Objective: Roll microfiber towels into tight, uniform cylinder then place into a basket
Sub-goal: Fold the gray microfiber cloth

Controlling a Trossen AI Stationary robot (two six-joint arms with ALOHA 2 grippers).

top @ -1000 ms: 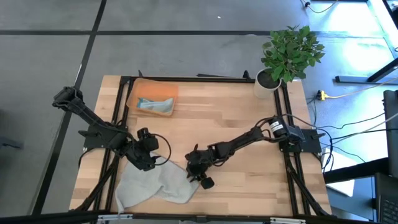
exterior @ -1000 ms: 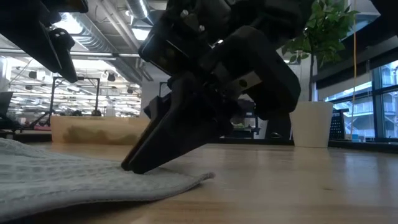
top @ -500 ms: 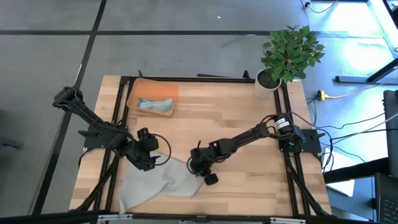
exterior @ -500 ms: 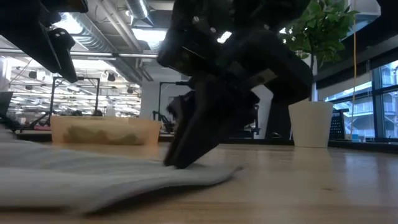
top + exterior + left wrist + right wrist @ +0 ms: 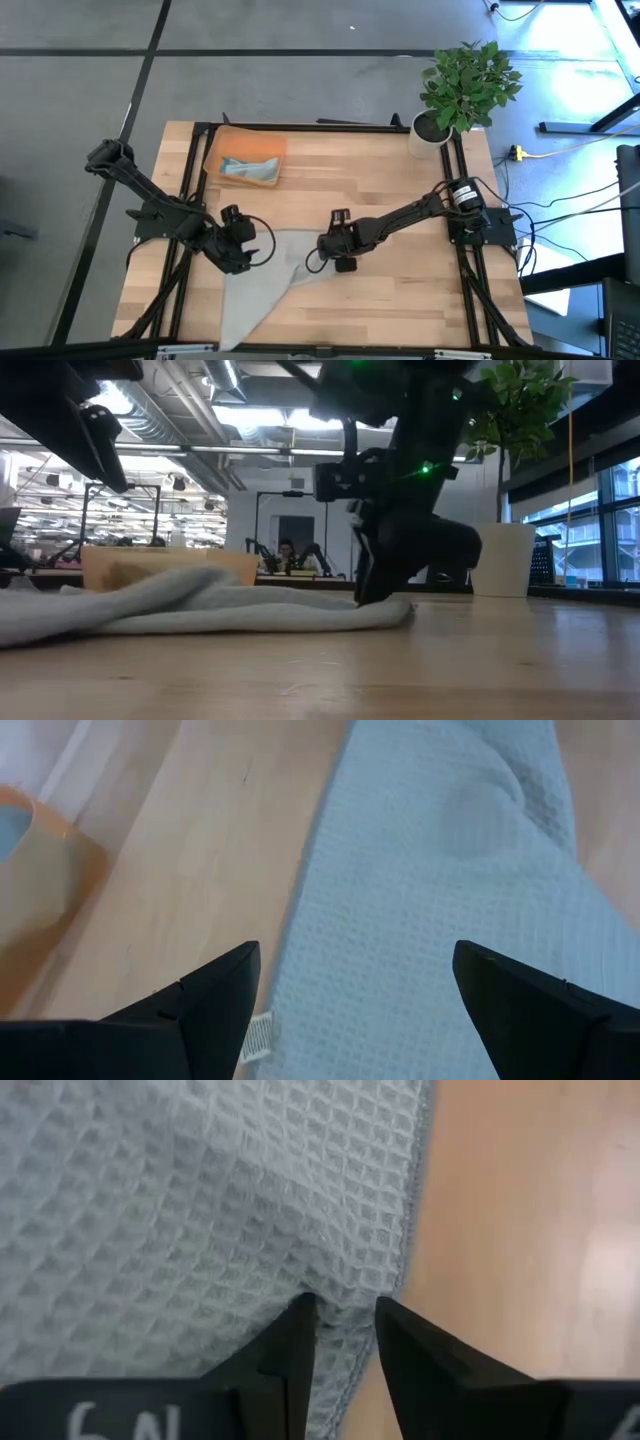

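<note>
A pale grey-green microfiber towel (image 5: 260, 285) lies spread in a rough triangle on the near-left part of the wooden table. My right gripper (image 5: 328, 257) is shut on its right tip, at mid-table. My left gripper (image 5: 238, 262) stands open over the towel's far left corner, fingers wide and well above the cloth (image 5: 430, 900). The orange basket (image 5: 222, 152) sits at the table's far left, with a teal towel (image 5: 250, 168) lying in it. My right gripper pinches the towel between its two fingers just inside the hemmed edge (image 5: 405, 1270), at the cloth's right end (image 5: 395, 612). The fingers point steeply down from above. That end rests on or just above the table, and the cloth runs slack to the left. My left gripper's fingers show in its wrist picture, and it does not touch the towel.
A white plant pot (image 5: 430, 135) with a green plant stands at the far right corner. Black frame rails (image 5: 300, 127) run along the table's edges. Bare wood (image 5: 400, 300) lies right of the towel and between it and the basket.
My right gripper has gone toward the table's right and far edge, risen a little and tipped to point more steeply down, keeping its hold. The towel's right end went with it: the bunched cloth near the front edge is drawn out into a flatter triangle.
</note>
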